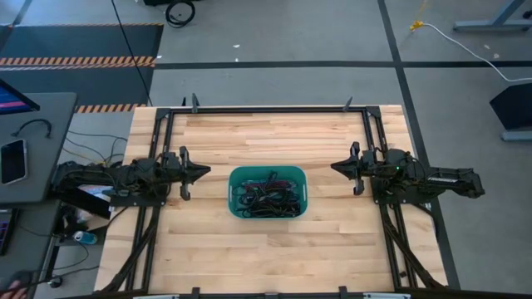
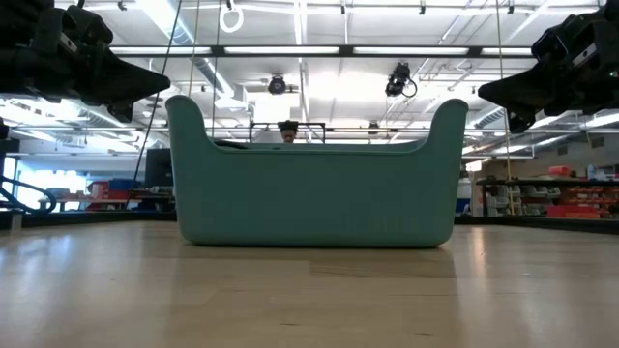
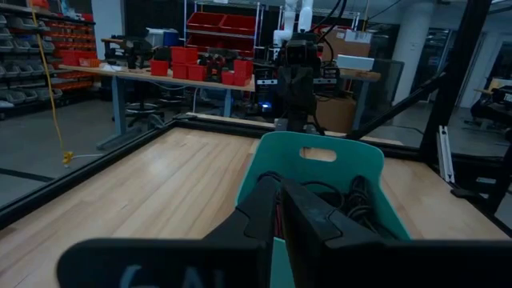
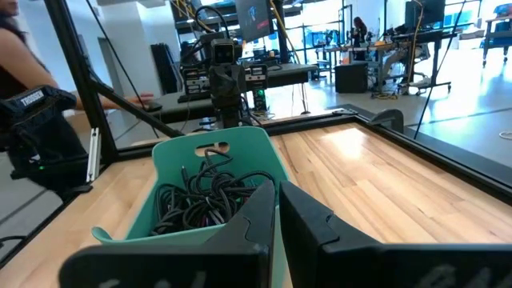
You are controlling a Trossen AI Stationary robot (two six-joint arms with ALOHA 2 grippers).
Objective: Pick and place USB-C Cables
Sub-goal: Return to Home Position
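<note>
Two claws with fingers closed together and empty, left claw (image 1: 204,173) and right claw (image 1: 336,168), flank the bin (image 1: 232,196) of cables (image 1: 266,196), each well clear above the bare table (image 1: 266,137).

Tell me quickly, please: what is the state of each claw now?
Left claw: closed, holding nothing, left of the teal bin.
Right claw: closed, holding nothing, right of the bin.
</note>
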